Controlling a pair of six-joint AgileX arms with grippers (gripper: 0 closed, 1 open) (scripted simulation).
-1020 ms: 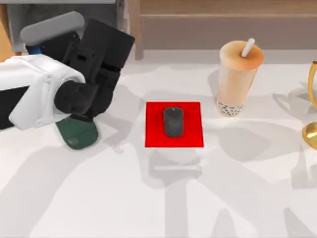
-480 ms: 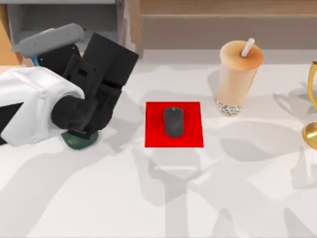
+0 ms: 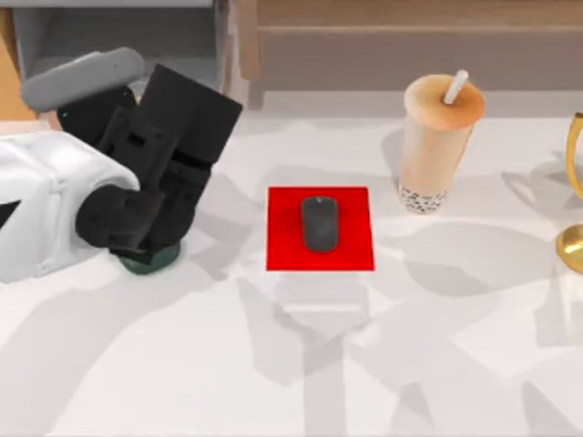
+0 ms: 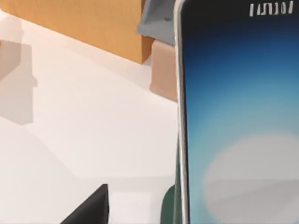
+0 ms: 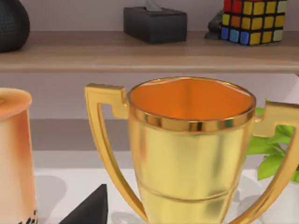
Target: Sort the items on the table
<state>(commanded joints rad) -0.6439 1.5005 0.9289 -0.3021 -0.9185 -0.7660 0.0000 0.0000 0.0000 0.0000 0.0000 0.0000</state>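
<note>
My left gripper (image 3: pixel 137 246) hangs at the counter's (image 3: pixel 301 364) nine o'clock side, directly over the dark green phone stand (image 3: pixel 146 264), of which a curved edge peeks out beneath the black wrist. Through the left wrist camera the smartphone (image 4: pixel 238 116) stands upright right in front of the lens, its blue-white screen glowing, with a sliver of the green stand (image 4: pixel 169 205) at its lower edge. I cannot tell how far my left fingers are spread, but they have hold of the phone.

The mouse (image 3: pixel 319 224) lies on the red mat (image 3: pixel 351 250) at the middle of the counter, lengthwise from twelve to six o'clock. The bubble tea cup (image 3: pixel 437 141) stands upright at about two o'clock from the mat, well apart from it, straw tilted toward one o'clock.

At three o'clock, on the counter's edge, stands a gold trophy (image 3: pixel 574 196). My right wrist camera looks straight at that trophy (image 5: pixel 191 154), with the cup (image 5: pixel 14 154) beside it; behind them a shelf carries a black tissue box (image 5: pixel 154 23) and a colour cube (image 5: pixel 254 21). I cannot tell the state of my right fingers.
</note>
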